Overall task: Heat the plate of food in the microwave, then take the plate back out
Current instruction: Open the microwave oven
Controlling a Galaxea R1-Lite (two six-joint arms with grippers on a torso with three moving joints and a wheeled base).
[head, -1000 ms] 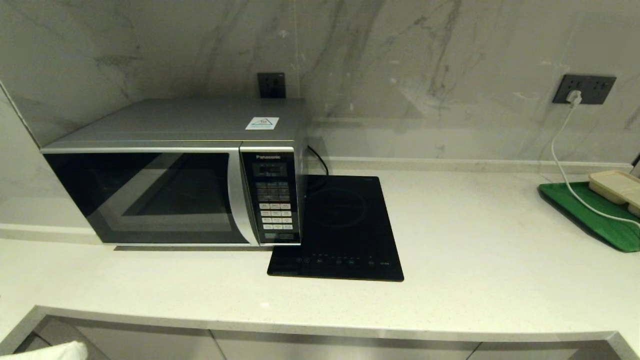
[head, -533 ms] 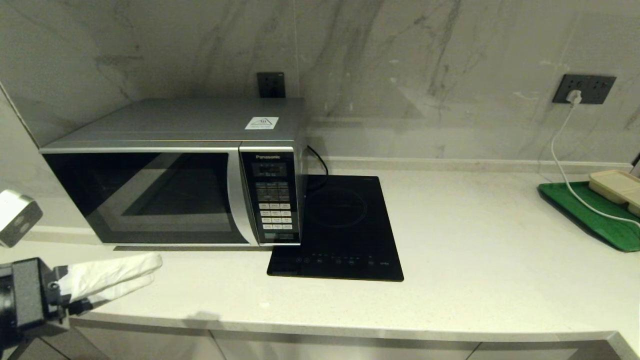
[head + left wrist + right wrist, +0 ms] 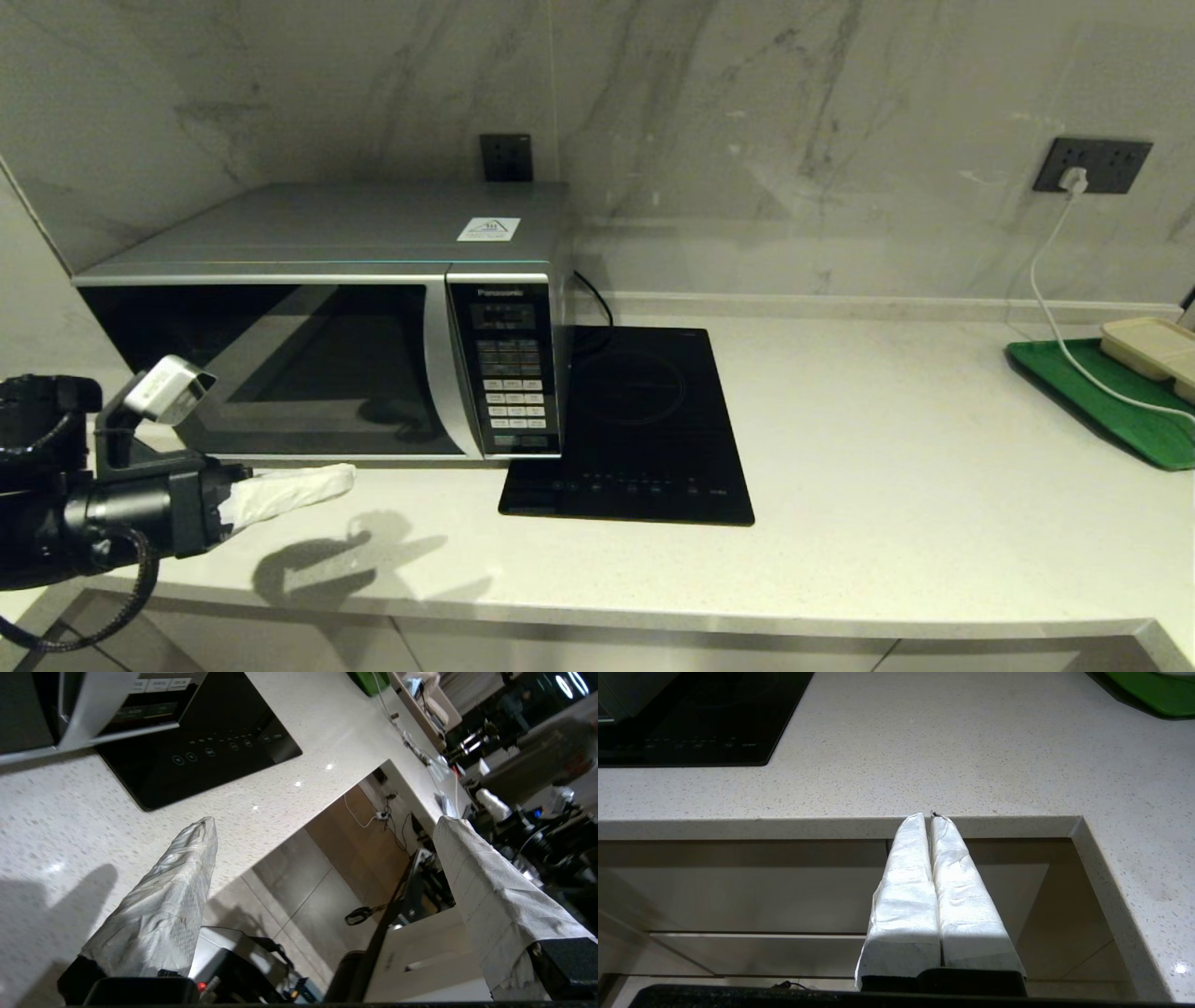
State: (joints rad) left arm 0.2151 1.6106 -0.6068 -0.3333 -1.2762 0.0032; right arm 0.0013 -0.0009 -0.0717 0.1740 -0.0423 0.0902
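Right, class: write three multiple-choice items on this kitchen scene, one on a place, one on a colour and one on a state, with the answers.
1. Where is the black cooktop?
A. beside the microwave, on its keypad side
B. on a shelf
C. on the floor

2. What colour is the tray at the right end of the counter?
A. red
B. green
C. blue

3. How do the jaws of the left gripper stand?
A. shut on a plate
B. shut on a cable
C. wide apart, empty

Answers:
1 A: the cooktop lies right next to the microwave's keypad end.
2 B: the tray is plainly green.
3 C: the left wrist view shows the jaws far apart with nothing between them.
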